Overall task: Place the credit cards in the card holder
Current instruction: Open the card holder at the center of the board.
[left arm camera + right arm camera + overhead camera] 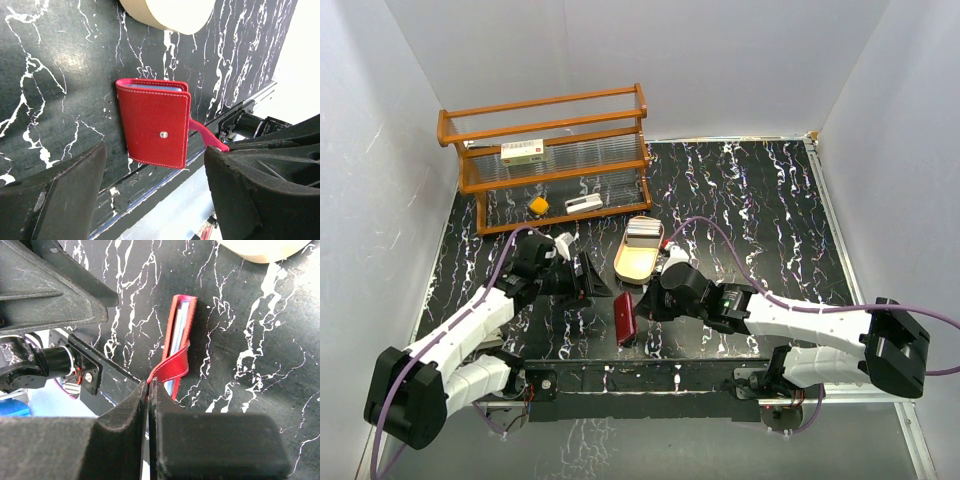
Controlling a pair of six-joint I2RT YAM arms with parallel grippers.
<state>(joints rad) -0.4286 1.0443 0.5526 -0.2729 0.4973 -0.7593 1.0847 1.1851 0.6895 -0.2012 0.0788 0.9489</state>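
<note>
The dark-red card holder [625, 319] hangs in the air above the black marbled table near the front edge, folded, with pale bluish inner pockets showing. In the left wrist view its flat side [156, 122] with the snap stud faces me. My right gripper [150, 386] is shut on the red snap tab [172, 367], pulled away from the holder [181, 335]. My left gripper [155, 200] is open, just left of the holder, its fingers [60, 195] either side of it in view. The credit cards [642, 230] lie as a pale stack in the tan tray.
A tan oval tray [633, 263] lies just behind the holder; its rim also shows in the left wrist view [170, 17]. An orange rack [550, 160] at the back left holds a white red-labelled box [522, 152], a yellow item [537, 206] and a white piece [584, 203].
</note>
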